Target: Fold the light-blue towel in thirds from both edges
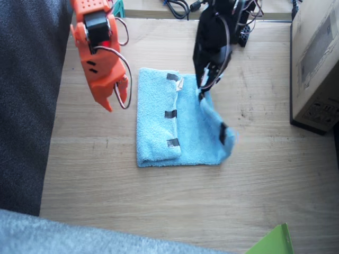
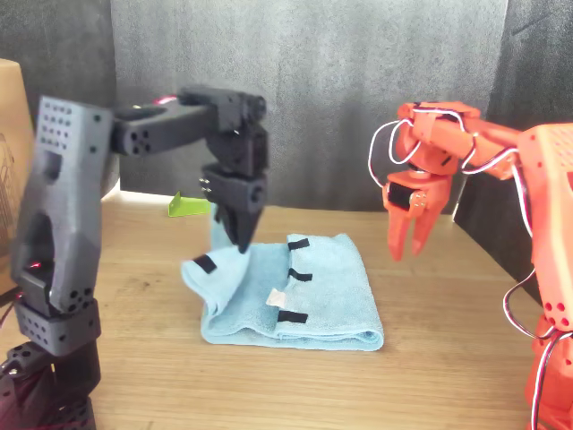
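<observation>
- Right arm (image 1: 98, 50), orange: raised over the wooden table (image 1: 159, 211), clear of the cloth. Its right gripper (image 1: 117, 95) points down, beside the towel's folded side; in the front view (image 2: 407, 242) the two fingers stand slightly apart and hold nothing.
- Light-blue towel (image 1: 159, 127): lies on the table between the two grippers. The side nearest the right gripper is already folded inward, lying flat as a doubled band, with three black tape strips (image 1: 170, 114) along its turned-over edge and a small white tag (image 1: 179, 83) beside the top strip.
- Left gripper (image 1: 202, 87), black: closed on the towel's other short edge, pinching the cloth at its tip. In the front view (image 2: 240, 240) the jaws come to a point with blue cloth gathered directly beneath them.
- Lifted edge (image 1: 220, 132): hangs from the left gripper, off the table, draping down and outward; one black tape strip (image 2: 205, 263) shows on it.
- Left arm (image 2: 63, 233): reaches in from above, its gripper upright over the towel's unfolded side.
- Cardboard box (image 1: 318, 63): outward of the left gripper, well apart from the towel.
</observation>
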{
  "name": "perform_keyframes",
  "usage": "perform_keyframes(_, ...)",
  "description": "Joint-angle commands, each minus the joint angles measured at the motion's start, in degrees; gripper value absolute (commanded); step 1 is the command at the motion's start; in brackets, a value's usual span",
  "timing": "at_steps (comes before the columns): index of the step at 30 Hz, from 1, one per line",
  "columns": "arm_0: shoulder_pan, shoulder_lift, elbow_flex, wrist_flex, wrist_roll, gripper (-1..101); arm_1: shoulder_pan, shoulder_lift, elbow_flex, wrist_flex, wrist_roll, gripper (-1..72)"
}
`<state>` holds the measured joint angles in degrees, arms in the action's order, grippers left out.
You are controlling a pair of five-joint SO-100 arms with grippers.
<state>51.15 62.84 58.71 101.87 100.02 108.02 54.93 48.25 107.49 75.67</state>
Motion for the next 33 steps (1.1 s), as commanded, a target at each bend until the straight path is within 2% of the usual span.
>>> perform_keyframes(1,-1.05,-1.32,-3.69,0.26,0.26,0,-0.79,5.89,2.46,-1.23,-0.09,20.4)
perform_keyframes(11,-6.06,-11.6,-16.52,3.52,0.09,0,-1.76,13.27,14.41,-5.8,-0.26,21.2)
perform_keyframes(14,-7.47,-15.12,-22.68,6.68,0.18,1,-1.76,14.5,16.44,-6.42,-0.18,21.3)
perform_keyframes(17,-8.7,-24.35,-39.37,15.91,0.62,23,-1.76,15.56,18.02,-7.12,0.09,21.6)
perform_keyframes(19,-9.32,-25.93,-43.68,16.35,1.14,28,-1.76,16.26,18.9,-7.47,0.44,21.7)
perform_keyframes(29,-11.51,-22.59,-49.66,16.52,5.27,31,-2.11,19.78,23.29,-8.26,0.7,22.2)
perform_keyframes(32,-10.55,-17.58,-48.34,16.52,5.62,30,-2.11,21.53,25.05,-9.05,1.14,21.8)
perform_keyframes(33,-9.4,-15.12,-46.67,16.52,5.62,26,-2.2,22.24,26.1,-9.67,1.32,21.4)
